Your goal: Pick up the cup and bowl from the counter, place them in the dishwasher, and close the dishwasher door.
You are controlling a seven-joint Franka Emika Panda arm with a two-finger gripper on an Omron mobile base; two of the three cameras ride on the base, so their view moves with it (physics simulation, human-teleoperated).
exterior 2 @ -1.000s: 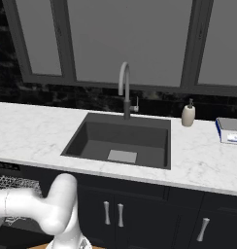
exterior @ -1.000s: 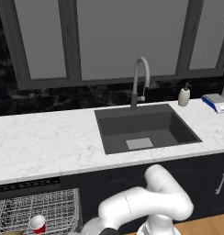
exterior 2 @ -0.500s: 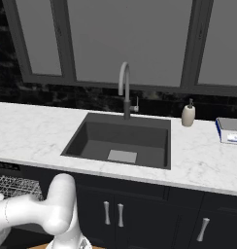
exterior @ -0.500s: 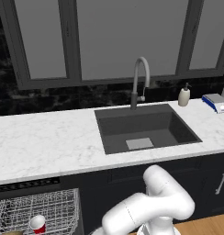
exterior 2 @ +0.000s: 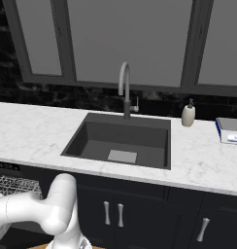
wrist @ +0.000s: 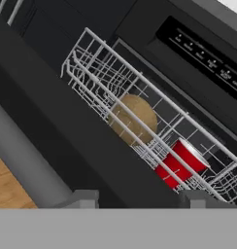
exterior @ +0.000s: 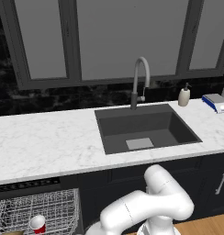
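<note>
Dishwasher door (wrist: 67,126) is the only job left. The gripper (wrist: 140,198) hangs just above its dark panel, tips apart with nothing between them (the arm has dipped lower over the last second). Past the door, the bowl (wrist: 133,118) and the cup (wrist: 181,163) sit side by side in the wire rack (wrist: 98,73), so loading looks done.

arm folded low, gripper (wrist: 137,198) (tips apart) — empty
</note>
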